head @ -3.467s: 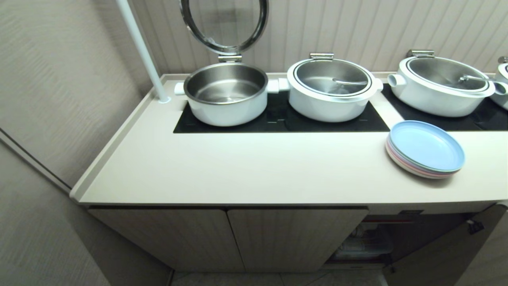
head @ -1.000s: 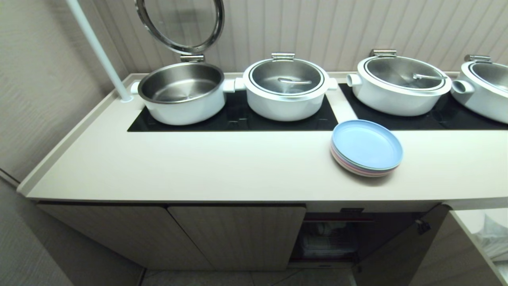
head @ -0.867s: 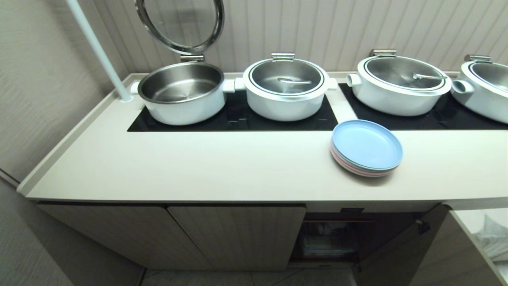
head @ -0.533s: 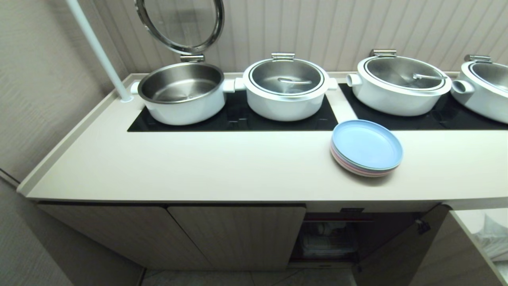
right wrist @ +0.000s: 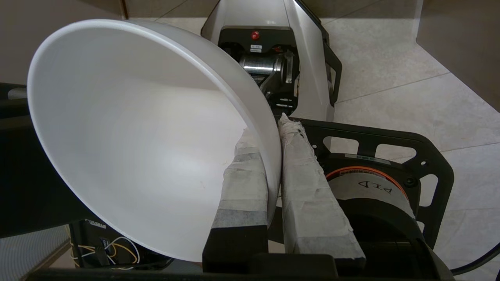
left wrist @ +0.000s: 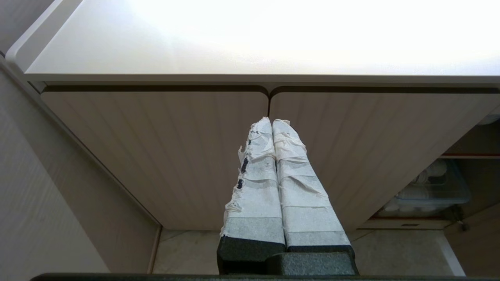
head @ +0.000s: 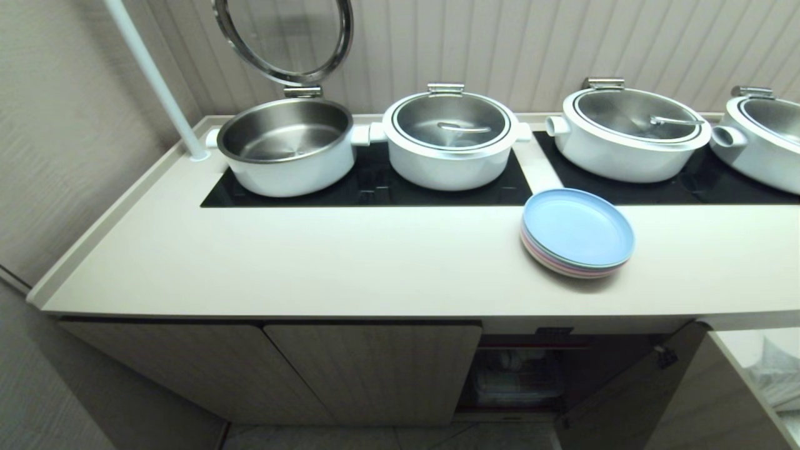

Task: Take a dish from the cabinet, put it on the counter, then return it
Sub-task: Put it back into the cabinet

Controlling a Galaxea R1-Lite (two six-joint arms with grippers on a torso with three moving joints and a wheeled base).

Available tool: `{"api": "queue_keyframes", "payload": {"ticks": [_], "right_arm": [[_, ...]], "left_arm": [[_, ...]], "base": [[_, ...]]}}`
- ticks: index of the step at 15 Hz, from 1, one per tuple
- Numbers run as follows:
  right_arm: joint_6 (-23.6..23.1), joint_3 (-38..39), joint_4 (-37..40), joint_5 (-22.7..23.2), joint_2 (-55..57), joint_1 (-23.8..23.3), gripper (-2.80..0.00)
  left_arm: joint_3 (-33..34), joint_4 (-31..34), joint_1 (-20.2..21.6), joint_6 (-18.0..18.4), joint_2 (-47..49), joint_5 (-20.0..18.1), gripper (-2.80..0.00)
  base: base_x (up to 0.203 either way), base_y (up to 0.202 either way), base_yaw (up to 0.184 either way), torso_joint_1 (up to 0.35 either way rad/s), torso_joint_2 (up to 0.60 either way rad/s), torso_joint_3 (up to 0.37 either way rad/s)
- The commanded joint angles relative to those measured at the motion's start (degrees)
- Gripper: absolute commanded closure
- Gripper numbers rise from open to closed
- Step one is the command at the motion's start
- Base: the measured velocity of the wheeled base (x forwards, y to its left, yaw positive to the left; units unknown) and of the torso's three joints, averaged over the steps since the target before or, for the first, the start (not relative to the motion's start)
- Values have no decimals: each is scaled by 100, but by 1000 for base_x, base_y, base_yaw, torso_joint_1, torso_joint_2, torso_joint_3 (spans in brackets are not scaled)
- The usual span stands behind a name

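Observation:
My right gripper (right wrist: 269,127) is shut on the rim of a white dish (right wrist: 136,128), a deep bowl tilted on its side, held low over my own base and the tiled floor. Neither gripper shows in the head view. The cream counter (head: 312,262) runs across that view, with the beige cabinet (head: 375,369) below it. The cabinet's right-hand door (head: 631,394) stands open, and the compartment (head: 525,375) behind it holds a clear bin of white dishes (left wrist: 429,187). My left gripper (left wrist: 271,123) is shut and empty, parked in front of the closed cabinet doors (left wrist: 175,148).
A stack of pastel plates (head: 578,231), blue on top, sits on the counter above the open compartment. Several white pots (head: 450,140) stand on black cooktop panels (head: 375,184) at the back; the leftmost has its lid (head: 284,37) raised. A white pole (head: 156,81) rises at the back left corner.
The whole head view slid left between the earliest frame and one second ago, so the camera moved. Over the last second nothing has visibly changed.

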Motion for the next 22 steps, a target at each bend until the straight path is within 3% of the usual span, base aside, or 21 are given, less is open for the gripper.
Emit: {"api": "queue_keyframes", "payload": {"ticks": [1,22], "right_arm": [[9,-6,30,7,44,4,0],[255,-15,56,-1,17,-5,0]], "left_arm": [[1,-2,5,-3,0,-1,0],[1,-2,5,-3,0,-1,0]], "base": [[0,0,0,0,0,0],[0,0,0,-37,76,41]]}}
